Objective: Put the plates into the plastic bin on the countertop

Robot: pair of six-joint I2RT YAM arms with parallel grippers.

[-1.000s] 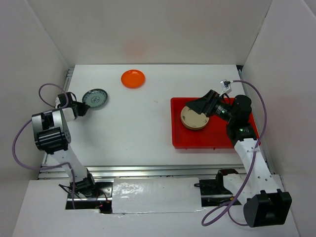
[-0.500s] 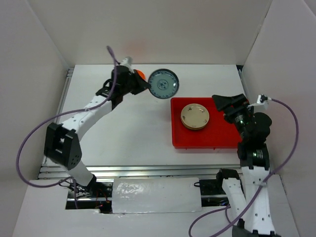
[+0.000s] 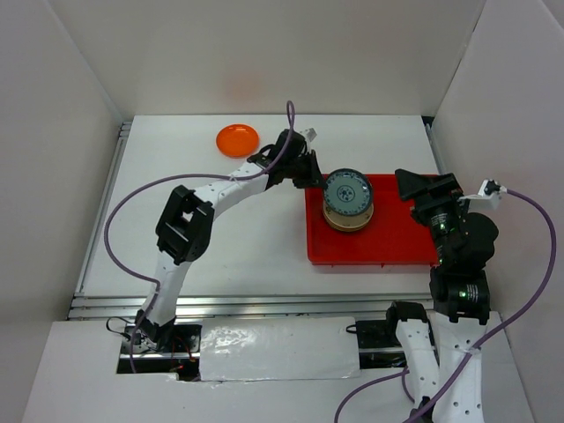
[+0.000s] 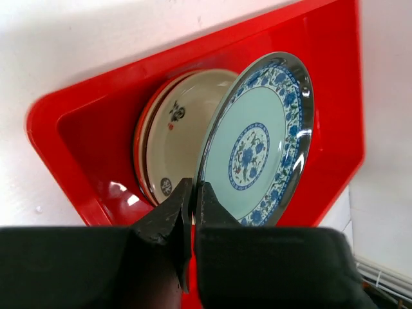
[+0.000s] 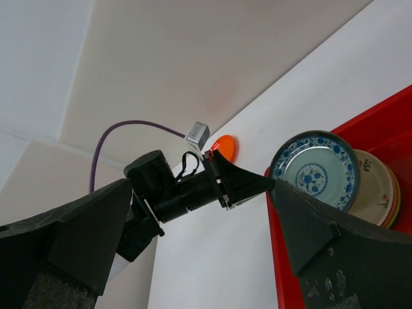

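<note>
A plain white countertop (image 3: 220, 229) fills a white-walled booth, with metal rails along its near edge where the two arms are bolted.

Nearest on the right, the right gripper (image 3: 427, 185) hangs above the right end of the plastic bin (image 3: 388, 247). Its fingers are spread wide and hold nothing.

Inside the red bin, towards its left end, sits a stack of plates (image 3: 348, 222) with a cream plate (image 4: 174, 135) on top. Coloured rims show beneath it, but I cannot count how many it holds.

Just above the stack is the grey-blue patterned plate (image 4: 257, 145), tilted slightly with its face turned away from the cream one. The left gripper (image 4: 193, 193) is clenched on its left rim. Whether the plate touches the stack is not clear.

Farthest off, one orange plate (image 3: 238, 139) lies flat near the back edge, well apart from the bin.

By count, that is one bin, one plate in the claw, one loose plate on the counter, and one stack of uncertain number.

These dishes look stiff, light and glossy, so probably slick and liable to chip if dropped. The thin raised rim is the only real place to take hold. A pinch at one point lets the plate swing, so it likely needs levelling low over the stack before the claw lets go.
</note>
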